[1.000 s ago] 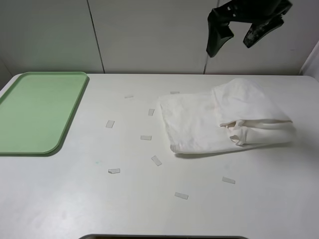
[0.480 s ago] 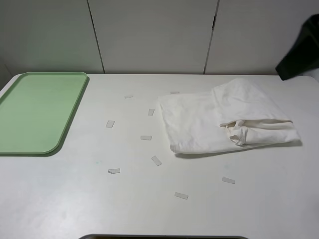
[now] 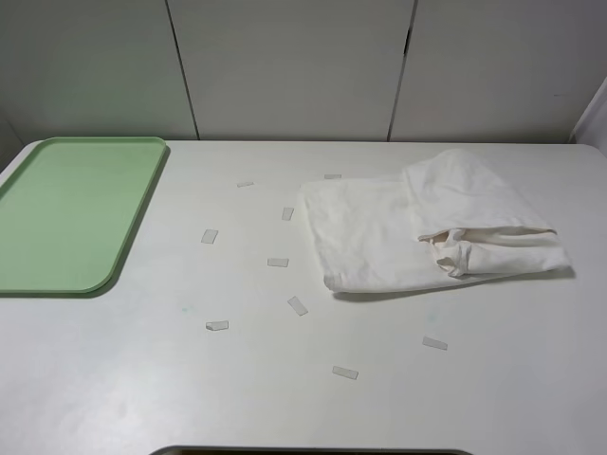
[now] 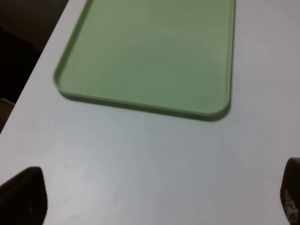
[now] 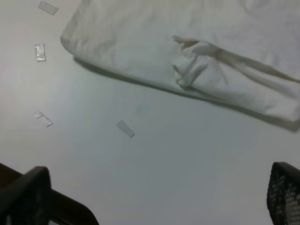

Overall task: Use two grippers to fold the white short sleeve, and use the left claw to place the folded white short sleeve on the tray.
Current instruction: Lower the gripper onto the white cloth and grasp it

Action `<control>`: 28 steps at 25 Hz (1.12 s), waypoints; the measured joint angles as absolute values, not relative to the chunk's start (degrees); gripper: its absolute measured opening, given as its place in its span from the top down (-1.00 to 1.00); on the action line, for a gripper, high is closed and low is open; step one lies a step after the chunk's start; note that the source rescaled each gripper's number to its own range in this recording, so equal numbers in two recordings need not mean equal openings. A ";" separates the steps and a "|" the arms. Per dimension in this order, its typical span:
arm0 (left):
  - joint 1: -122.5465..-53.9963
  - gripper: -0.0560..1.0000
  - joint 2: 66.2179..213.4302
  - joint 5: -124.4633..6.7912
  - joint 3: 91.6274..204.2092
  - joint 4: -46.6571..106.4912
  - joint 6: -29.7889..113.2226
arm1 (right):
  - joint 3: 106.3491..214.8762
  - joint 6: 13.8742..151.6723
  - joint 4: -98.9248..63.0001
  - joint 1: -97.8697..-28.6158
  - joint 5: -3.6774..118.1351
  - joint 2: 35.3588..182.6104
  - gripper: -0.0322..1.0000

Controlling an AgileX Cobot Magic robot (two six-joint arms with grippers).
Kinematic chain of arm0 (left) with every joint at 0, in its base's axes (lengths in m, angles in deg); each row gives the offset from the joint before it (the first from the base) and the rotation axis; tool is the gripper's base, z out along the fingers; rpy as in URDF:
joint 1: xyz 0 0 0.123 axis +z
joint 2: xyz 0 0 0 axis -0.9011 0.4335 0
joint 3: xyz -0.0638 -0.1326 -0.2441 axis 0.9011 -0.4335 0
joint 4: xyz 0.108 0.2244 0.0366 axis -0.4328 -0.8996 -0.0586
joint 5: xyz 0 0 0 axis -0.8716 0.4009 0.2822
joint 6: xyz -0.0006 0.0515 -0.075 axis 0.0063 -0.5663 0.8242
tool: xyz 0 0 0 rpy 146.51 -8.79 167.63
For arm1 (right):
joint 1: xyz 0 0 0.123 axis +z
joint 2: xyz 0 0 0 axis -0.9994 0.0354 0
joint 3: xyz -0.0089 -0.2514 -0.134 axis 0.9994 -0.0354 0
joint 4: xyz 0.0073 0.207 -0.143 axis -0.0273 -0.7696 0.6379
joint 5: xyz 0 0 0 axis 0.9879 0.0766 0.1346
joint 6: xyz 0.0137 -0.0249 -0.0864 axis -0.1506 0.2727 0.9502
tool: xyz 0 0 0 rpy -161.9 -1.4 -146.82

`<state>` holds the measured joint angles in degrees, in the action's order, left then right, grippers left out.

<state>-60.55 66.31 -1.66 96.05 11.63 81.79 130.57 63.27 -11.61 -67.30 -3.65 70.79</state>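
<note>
Left claw (image 4: pixel 154 194): we see its two black fingertips (image 4: pixel 22 197) at opposite edges of the left wrist view. They are spread wide, with only bare white table (image 4: pixel 140 159) between them. The claw hangs above the table near one short end of the tray (image 4: pixel 150 56) and is clear of its rim.

Right gripper (image 5: pixel 153 194): the fingers (image 5: pixel 23 199) are likewise set wide apart and grip nothing. It is raised over the table, and the table's edge shows beside one finger.

The white short sleeve (image 3: pixel 427 227) lies on the table right of centre. We note it is loosely folded into a rough rectangle, with a bunched roll of cloth at its right end. Neither claw touches it. In the right wrist view the cloth lies beyond the open fingers.

The pale green tray sits flat at the table's left edge, well apart from the shirt.

Small tape strips (image 3: pixel 298 305) lie scattered flat on the table between tray and shirt. A few more lie in front of the shirt.
</note>
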 joint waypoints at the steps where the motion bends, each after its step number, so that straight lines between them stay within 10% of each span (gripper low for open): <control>1: -60.55 -1.00 66.31 -1.66 96.05 11.63 81.79 | 129.16 63.11 -11.61 -67.30 -3.65 68.91 -1.00; 28: -60.55 -1.00 66.31 -1.66 96.05 11.63 81.79 | 110.31 62.99 -11.62 -91.93 6.25 35.49 -1.00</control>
<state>-60.55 66.31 -1.66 96.05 11.63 81.79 110.31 62.99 -11.62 -91.93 6.25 35.49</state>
